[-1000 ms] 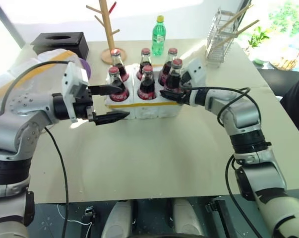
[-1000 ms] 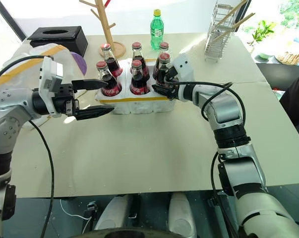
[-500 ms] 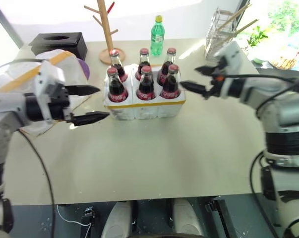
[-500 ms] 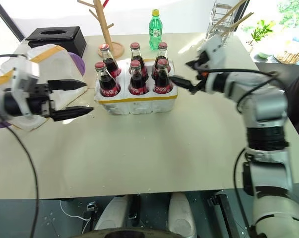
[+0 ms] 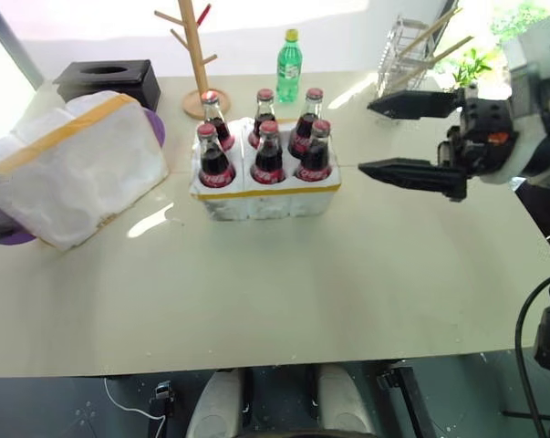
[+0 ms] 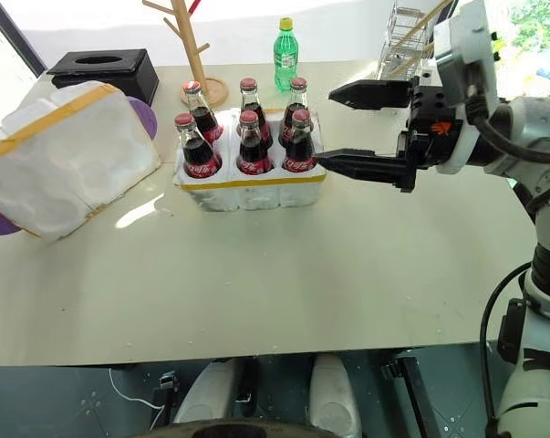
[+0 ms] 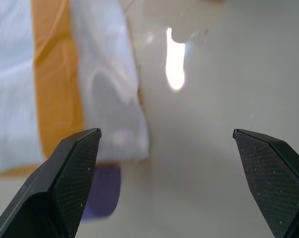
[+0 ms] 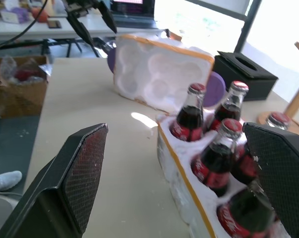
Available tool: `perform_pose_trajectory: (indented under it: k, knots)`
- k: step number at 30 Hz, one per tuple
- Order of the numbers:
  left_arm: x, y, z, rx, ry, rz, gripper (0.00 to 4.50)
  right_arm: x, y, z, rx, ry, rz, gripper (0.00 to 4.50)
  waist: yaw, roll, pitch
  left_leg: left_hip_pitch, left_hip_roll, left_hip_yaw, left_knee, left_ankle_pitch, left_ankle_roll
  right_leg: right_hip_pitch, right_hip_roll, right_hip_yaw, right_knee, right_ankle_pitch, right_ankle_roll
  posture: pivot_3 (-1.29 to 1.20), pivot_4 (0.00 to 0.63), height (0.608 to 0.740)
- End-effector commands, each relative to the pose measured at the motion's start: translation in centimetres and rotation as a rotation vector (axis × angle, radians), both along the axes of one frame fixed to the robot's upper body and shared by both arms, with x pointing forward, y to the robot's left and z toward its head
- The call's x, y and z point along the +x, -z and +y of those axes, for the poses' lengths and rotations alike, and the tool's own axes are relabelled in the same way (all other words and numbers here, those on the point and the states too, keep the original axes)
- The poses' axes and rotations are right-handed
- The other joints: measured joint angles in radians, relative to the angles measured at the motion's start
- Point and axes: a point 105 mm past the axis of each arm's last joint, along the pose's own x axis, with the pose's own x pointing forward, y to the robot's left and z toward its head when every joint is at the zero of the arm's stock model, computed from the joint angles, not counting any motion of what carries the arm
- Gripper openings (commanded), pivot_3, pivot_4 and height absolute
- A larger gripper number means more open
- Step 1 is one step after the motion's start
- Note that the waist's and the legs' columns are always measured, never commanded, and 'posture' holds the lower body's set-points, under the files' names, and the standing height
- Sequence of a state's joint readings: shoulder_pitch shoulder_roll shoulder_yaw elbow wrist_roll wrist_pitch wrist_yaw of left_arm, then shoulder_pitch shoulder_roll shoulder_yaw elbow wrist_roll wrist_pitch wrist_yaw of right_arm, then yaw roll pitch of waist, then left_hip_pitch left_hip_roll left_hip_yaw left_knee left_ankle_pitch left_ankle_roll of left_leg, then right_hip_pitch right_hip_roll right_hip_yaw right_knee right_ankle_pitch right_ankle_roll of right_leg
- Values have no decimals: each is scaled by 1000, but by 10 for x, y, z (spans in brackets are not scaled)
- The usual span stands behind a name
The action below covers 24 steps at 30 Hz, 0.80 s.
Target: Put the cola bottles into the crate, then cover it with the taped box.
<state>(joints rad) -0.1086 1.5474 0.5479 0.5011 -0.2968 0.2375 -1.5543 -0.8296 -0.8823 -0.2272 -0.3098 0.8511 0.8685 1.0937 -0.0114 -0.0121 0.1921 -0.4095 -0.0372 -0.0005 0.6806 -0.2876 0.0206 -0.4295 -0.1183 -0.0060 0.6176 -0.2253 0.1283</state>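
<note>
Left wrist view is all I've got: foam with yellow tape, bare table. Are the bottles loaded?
Observer: Yes, all six cola bottles stand in the crate.
Operator: Lid on?
Observer: No. The taped box lies tilted on the table, left of the crate and apart from it.
Operator: Other arm?
Observer: The right gripper is open and empty, above the table to the right of the crate.
</note>
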Motion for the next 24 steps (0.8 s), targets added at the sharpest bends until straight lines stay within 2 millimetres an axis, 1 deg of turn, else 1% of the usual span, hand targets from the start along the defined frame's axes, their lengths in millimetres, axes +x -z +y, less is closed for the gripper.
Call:
perform_pose_trajectory:
  k: [1, 4, 7, 8, 10, 14, 19, 24]
  knots:
    - [0, -6, 21, 95, -48, -16, 4500, -8, -11, 5, 15, -49, -40, 4455, 1, 0, 0, 0, 0, 0, 0, 0, 0, 0, 0, 0, 0, 0, 0, 0, 150, 740]
    - [13, 0, 31, 77, -94, -34, 4500, -8, -10, 7, 14, -59, -33, 4455, 2, -1, 0, 0, 0, 0, 0, 0, 0, 0, 0, -1, 1, 0, 0, 0, 150, 740]
    - [27, 15, 37, 79, -124, 2, 4500, -6, -10, 7, 17, -50, -28, 4455, 0, -1, 0, -1, -1, 1, 1, 0, 0, 0, 0, -1, 4, 0, 1, 0, 150, 740]
    - [33, 22, 39, 89, -139, 15, 4500, -6, -10, 7, 19, -43, -25, 4455, 0, -1, -1, -1, -2, 2, 2, 0, 1, -1, 1, -1, 8, 0, 1, 0, 150, 740]
    - [45, 30, 41, 100, -164, 33, 4500, -6, -9, 6, 20, -34, -19, 4455, 1, -3, -1, 0, -4, 4, 3, 0, 1, -1, 1, -2, 12, 0, 1, 0, 150, 740]
    - [62, 40, 41, 126, -207, 38, 4500, -8, -7, 6, 17, -10, -14, 4455, -3, -10, -1, 0, -2, 2, 3, 0, 1, -2, 0, -2, 12, 0, 1, 0, 150, 740]
    - [76, 50, 37, 134, -226, 47, 4500, -12, -4, 5, 14, 11, -8, 4455, -3, -10, -1, -1, -1, 2, 3, -1, 2, -3, -1, -2, 12, 0, 1, 0, 150, 740]
    - [78, 64, 34, 133, -222, 99, 4500, -15, -2, 2, 9, 33, -11, 4455, -1, -11, -1, -1, 0, 2, 4, -1, 2, -3, -1, -2, 12, 0, 1, 0, 150, 740]
